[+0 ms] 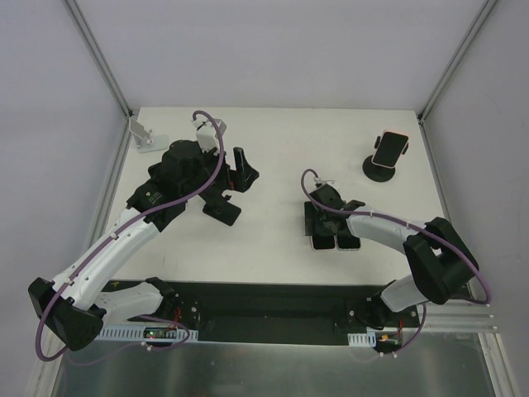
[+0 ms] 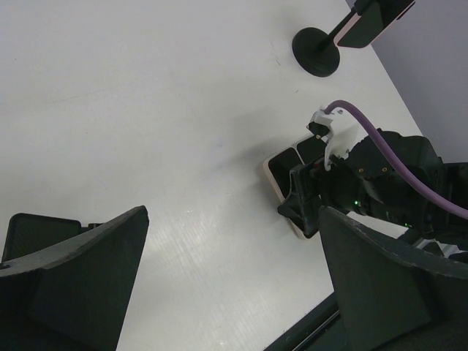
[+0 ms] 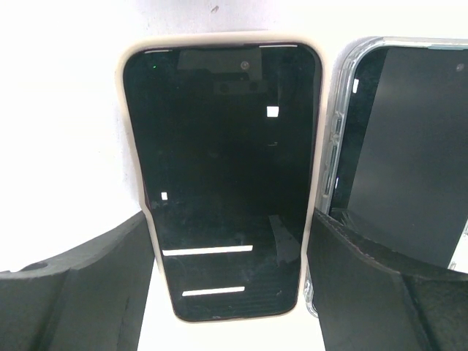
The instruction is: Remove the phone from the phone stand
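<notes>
A pink-cased phone sits in a black phone stand at the back right; both also show in the left wrist view, the phone top right and the stand below it. My right gripper is closed on one of two phones lying flat mid-table. Its fingers hold the cream-cased phone; the right finger covers part of the clear-cased phone. My left gripper is open and empty, left of centre, far from the stand. The table shows between its fingers.
A small silver stand stands at the back left corner. The right arm and the two flat phones show in the left wrist view. Grey walls close the table on three sides.
</notes>
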